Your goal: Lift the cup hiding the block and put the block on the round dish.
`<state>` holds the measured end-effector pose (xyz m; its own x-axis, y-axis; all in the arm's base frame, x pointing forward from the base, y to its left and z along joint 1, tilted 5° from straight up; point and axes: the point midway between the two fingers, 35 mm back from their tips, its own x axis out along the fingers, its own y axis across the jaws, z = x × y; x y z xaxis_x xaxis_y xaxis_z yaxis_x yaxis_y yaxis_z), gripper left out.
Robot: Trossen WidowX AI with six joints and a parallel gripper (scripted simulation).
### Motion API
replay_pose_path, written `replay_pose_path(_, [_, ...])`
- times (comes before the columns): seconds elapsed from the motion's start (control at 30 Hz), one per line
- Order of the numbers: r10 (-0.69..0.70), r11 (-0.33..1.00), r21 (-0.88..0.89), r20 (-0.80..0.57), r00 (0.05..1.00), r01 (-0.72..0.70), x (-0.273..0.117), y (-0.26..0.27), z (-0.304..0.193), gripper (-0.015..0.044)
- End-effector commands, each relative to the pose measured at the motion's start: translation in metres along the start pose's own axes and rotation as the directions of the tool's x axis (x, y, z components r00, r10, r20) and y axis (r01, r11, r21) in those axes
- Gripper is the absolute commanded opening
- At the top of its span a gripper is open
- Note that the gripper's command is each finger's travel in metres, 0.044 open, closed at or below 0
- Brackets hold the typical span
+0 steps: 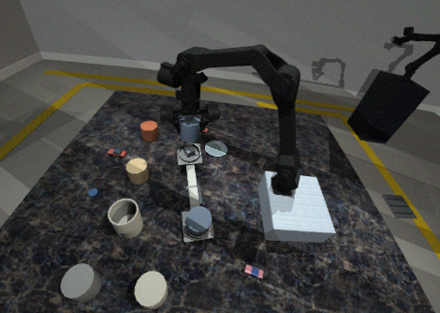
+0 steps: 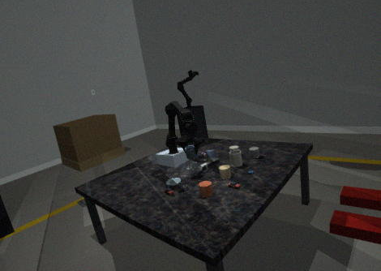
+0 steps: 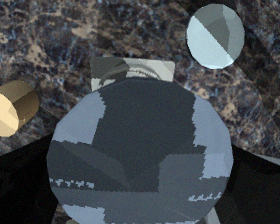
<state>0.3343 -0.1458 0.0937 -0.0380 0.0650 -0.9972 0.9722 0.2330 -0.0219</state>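
My gripper (image 1: 189, 124) (image 3: 136, 133) is shut on a blue-grey cup (image 1: 189, 132) (image 2: 190, 152) (image 3: 142, 135), held raised over the far side of the balance (image 1: 192, 186). Below it, the far end plate (image 1: 181, 159) (image 3: 169, 71) is uncovered in the top view; a small grey block-like shape (image 1: 190, 152) shows inside its ring. The other blue-grey cup (image 1: 198, 221) (image 2: 211, 153) stands on the near end plate. The round pale dish (image 1: 216, 148) (image 2: 173, 182) (image 3: 210, 42) lies beside the far end plate, with nothing seen on it. The held cup appears off to its side.
An orange cylinder (image 1: 149, 131) (image 2: 205, 189), a tan cylinder (image 1: 138, 172) (image 2: 224, 172) and a beige open cup (image 1: 133, 227) stand left of the balance in the top view. The white base block (image 1: 304, 209) is right. Grey (image 1: 80, 283) and cream (image 1: 151, 290) cylinders stand in front.
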Motion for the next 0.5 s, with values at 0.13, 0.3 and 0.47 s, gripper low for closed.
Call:
replay_pose_path(0.13, [0.002, 1.000, 0.000, 0.001, 1.000, -0.002, 0.000, 0.000, 0.000, 0.0000])
replay_pose_path(0.3, [0.002, 1.000, 0.000, 0.003, 1.000, -0.002, 0.003, -0.006, 0.007, 0.0000])
replay_pose_path(0.47, [0.004, 1.000, 0.000, 0.007, 1.000, -0.004, 0.012, -0.029, 0.028, 0.0000])
